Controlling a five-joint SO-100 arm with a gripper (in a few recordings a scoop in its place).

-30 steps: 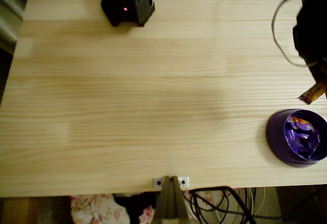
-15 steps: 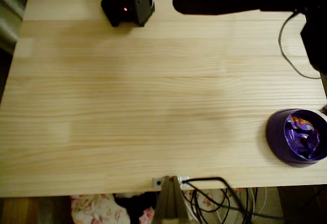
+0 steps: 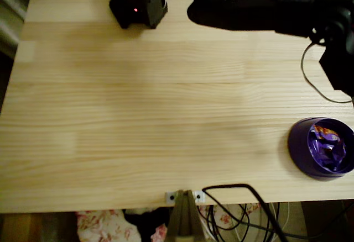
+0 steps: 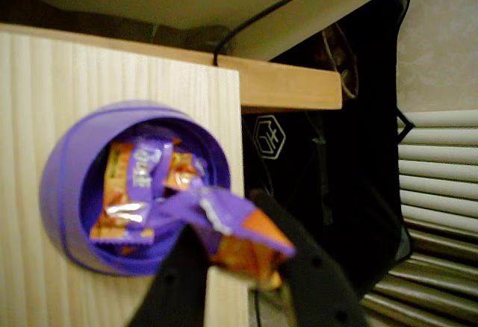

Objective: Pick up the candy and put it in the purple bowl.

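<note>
We judge ourselves mid-carry: in the wrist view our end effector (image 4: 237, 267) is clenched on the candy (image 4: 233, 231), a shiny purple wrapper with an orange middle, raised beside the purple bowl (image 4: 63, 192) at the bench's corner, so next we centre over it and let go.

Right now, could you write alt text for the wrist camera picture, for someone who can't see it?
A dark two-fingered claw grips a purple and orange candy just above the near rim of a purple bowl that already holds several similar sweets. The bowl sits near the corner of a pale wooden table, with a black cable beyond it.
</note>
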